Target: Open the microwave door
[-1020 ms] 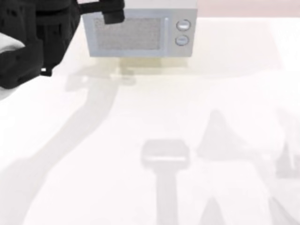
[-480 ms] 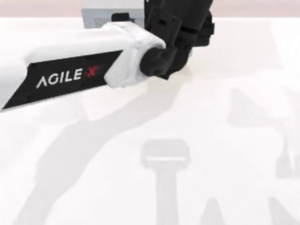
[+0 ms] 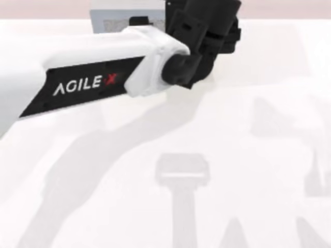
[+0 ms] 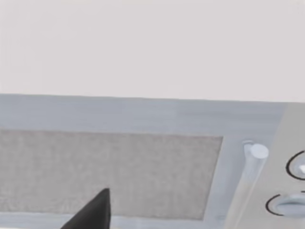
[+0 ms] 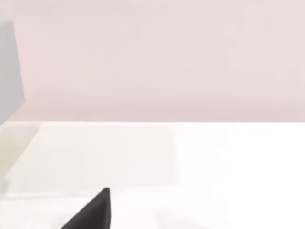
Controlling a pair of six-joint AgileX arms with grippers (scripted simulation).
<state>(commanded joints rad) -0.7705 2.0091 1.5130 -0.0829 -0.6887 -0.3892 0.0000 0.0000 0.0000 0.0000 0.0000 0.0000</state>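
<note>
In the top view my left arm's white link (image 3: 93, 72) reaches across from the left, and its black left gripper (image 3: 204, 36) covers most of the microwave (image 3: 116, 15) at the far edge. The left wrist view faces the microwave door (image 4: 109, 171), which lies flush and closed, its mesh window filling the lower left of the frame. A pale bar handle (image 4: 251, 176) stands at the door's edge beside the two knobs (image 4: 291, 205). One dark fingertip (image 4: 95, 212) shows in front of the window, apart from the handle, with nothing held. The right gripper is out of the top view; its fingertip (image 5: 95, 212) hangs over bare table.
The white table (image 3: 232, 155) carries only shadows of the arms. In the right wrist view the microwave's grey side (image 5: 9, 71) shows far off at the picture's edge, with a pinkish wall behind the table.
My left arm has swung from the far left corner across in front of the microwave, hiding the door and knobs in the top view. In the last half second it edged slightly farther right.
</note>
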